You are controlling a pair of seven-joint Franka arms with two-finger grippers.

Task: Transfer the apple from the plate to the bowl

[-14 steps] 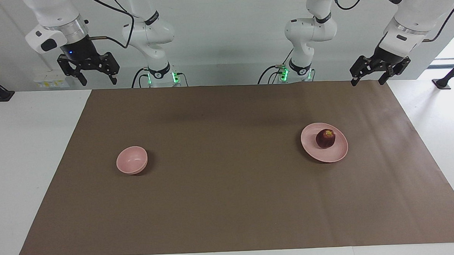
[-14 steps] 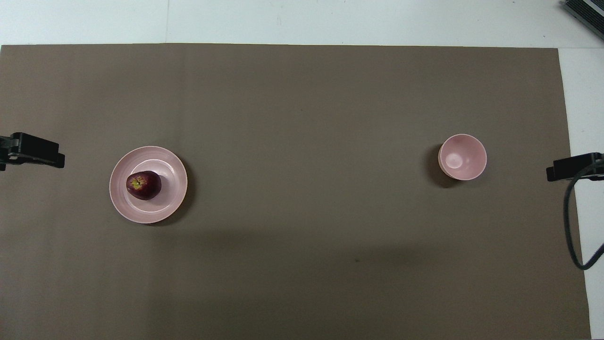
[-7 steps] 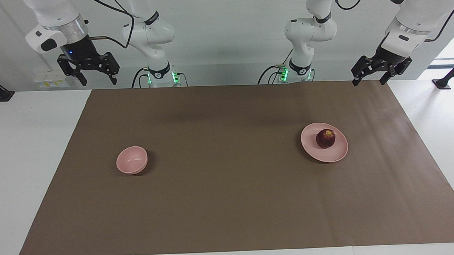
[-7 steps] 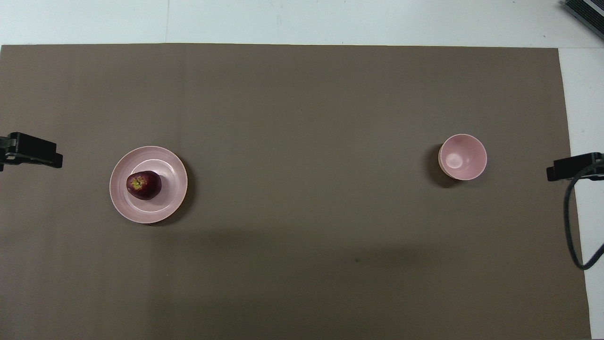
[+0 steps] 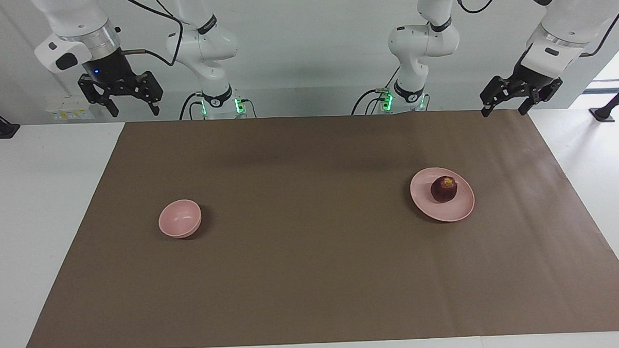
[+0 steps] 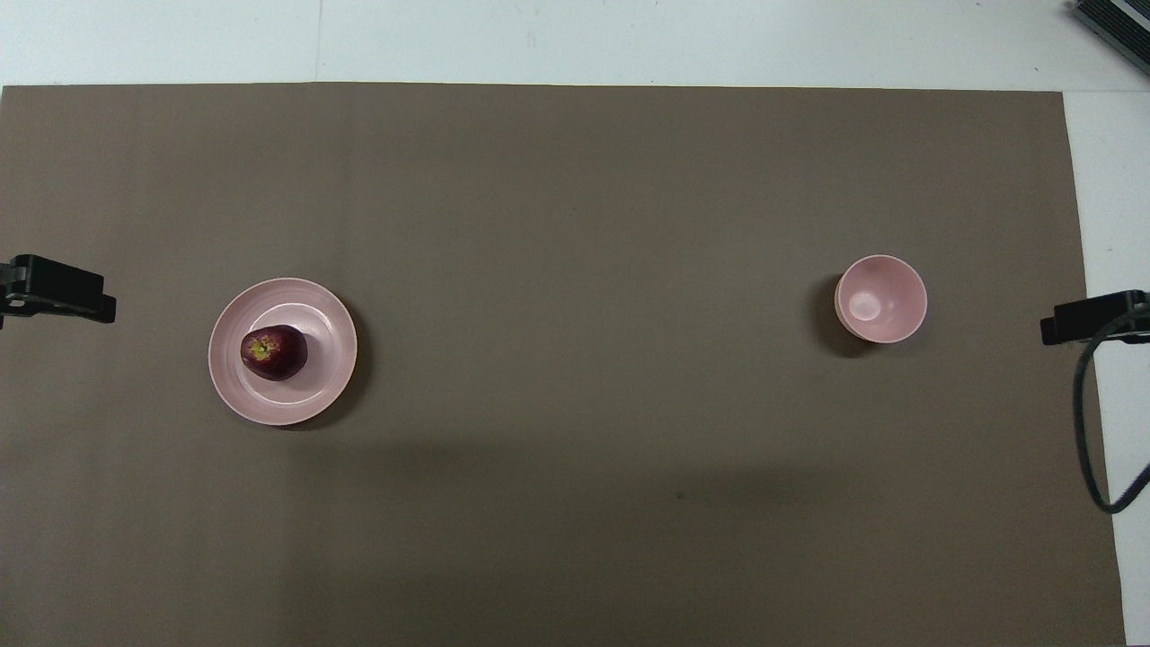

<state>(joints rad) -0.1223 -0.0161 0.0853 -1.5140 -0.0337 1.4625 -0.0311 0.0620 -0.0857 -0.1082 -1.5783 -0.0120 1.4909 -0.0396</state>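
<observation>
Well apart on brown mat (image 5: 313, 277): apple (image 5: 444, 189) on plate (image 5: 434, 208), bowl (image 5: 180, 218); both end effectors (image 5: 503, 108) (image 5: 130, 105) raised, spread.

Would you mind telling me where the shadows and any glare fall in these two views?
Overhead view: the plate and bowl each cast a dark crescent toward the middle of the mat; a bright highlight sits inside the bowl. Facing view: soft, broad shadows lie on the brown mat near the robots; daylight glares at the left arm's end.

So the desk (image 5: 48, 214) is white with a big brown mat (image 5: 313, 277) covering most of it. Sitting right on the mat: a pink plate (image 5: 457, 210) toward the left arm's end and a small pink bowl (image 5: 180, 218) toward the right arm's end, well apart.
</observation>
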